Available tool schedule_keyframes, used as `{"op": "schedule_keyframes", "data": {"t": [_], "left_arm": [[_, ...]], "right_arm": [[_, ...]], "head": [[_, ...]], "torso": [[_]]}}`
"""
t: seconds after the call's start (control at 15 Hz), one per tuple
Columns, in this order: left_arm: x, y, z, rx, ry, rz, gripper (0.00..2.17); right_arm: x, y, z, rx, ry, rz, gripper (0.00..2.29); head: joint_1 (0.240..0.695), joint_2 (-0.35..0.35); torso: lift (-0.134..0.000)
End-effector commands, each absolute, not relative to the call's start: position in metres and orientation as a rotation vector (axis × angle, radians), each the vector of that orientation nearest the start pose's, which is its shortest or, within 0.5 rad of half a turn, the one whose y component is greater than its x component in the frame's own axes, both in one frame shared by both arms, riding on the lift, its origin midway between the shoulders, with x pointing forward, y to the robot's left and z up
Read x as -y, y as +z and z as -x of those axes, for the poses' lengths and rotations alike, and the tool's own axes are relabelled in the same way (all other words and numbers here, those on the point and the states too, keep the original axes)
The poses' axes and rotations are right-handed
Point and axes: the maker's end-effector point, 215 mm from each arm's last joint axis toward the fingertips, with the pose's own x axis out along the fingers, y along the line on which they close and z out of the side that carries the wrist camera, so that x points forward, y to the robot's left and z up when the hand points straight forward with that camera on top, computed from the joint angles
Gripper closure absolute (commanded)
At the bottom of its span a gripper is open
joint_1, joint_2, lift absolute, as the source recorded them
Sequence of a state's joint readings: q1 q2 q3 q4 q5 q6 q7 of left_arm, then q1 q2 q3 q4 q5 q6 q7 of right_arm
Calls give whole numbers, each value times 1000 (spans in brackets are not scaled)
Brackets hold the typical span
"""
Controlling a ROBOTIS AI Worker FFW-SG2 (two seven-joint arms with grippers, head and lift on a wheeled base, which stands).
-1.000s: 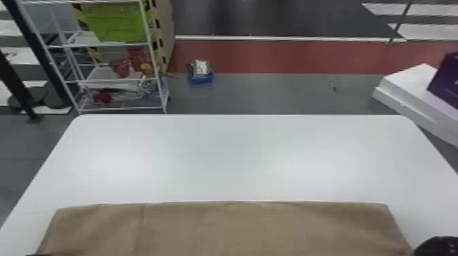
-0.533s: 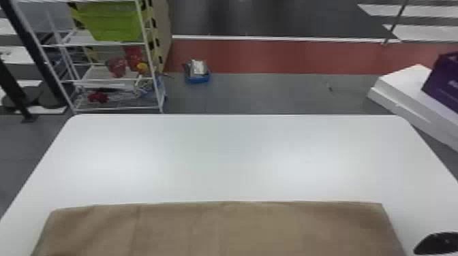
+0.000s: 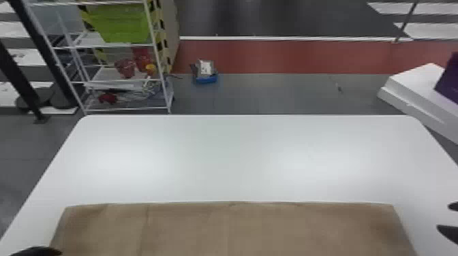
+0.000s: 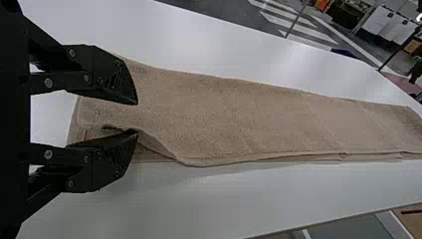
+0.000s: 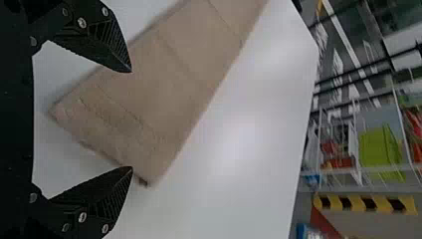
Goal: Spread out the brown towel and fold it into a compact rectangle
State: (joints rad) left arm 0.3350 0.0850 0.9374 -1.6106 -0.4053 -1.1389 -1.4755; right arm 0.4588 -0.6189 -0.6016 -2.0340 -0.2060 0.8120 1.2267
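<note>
We see the oblong brown cloth towel (image 3: pixel 231 231) folded on the white bench (image 3: pixel 231 156). Our black left end effector (image 3: pixel 37 252) stands partly open and the right end effector (image 3: pixel 447 218) wide.

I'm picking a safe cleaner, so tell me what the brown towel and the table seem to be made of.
Brown towel: probably cotton terry or a similar fabric, matte, judging by its nubbly surface and soft, curling edge.
Table: its top could be laminate or plastic, smooth and satin, with broad patches of reflected light and no grain.
</note>
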Motion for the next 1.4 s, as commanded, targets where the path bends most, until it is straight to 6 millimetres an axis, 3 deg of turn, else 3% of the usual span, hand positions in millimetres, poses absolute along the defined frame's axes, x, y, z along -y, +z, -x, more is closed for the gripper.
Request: {"op": "schedule_keyframes", "data": {"t": [0.0, 0.07, 0.2, 0.33, 0.67, 0.73, 0.8, 0.87, 0.93, 1.0, 1.2, 1.33], "left_arm": [[-390, -421, -268, -225, -914, -1191, 799], [-390, -421, -268, -223, -913, -1190, 799], [-391, -421, -268, -226, -914, -1190, 799], [-393, -422, -267, -233, -911, -1190, 799], [-397, -418, -280, -186, -844, -1163, 822], [-397, -418, -282, -184, -846, -1166, 1220], [-396, -421, -282, -193, -862, -1175, 1433], [-395, -427, -280, -215, -887, -1187, 1440], [-391, -428, -278, -207, -903, -1209, 1747], [-384, -424, -276, -165, -911, -1265, 1916], [-369, -406, -267, -28, -883, -1382, 1916], [-365, -416, -263, -24, -904, -1381, 1916]], "right_arm": [[488, -379, -380, -800, 325, -39, 184], [513, -389, -390, -805, 216, -25, 181], [545, -411, -395, -834, 88, -19, 181], [546, -412, -398, -825, 88, -31, 181], [557, -394, -399, -776, 90, -60, 181], [558, -393, -399, -771, 91, -57, 181], [559, -394, -399, -768, 91, -55, 181], [559, -395, -398, -770, 90, -53, 181], [559, -396, -398, -771, 93, -54, 181], [561, -395, -400, -761, 93, -47, 181], [560, -396, -400, -762, 99, -48, 181], [560, -398, -402, -756, 103, -44, 181]], "head": [[695, -8], [695, -111], [695, -204], [695, -258], [695, -267], [695, -267], [695, -267], [695, -268], [695, -270], [695, -273], [695, -298], [695, -314]], "torso": [[-124], [-124], [-124], [-124], [-124], [-124], [-124], [-124], [-124], [-124], [-124], [-124]]}}
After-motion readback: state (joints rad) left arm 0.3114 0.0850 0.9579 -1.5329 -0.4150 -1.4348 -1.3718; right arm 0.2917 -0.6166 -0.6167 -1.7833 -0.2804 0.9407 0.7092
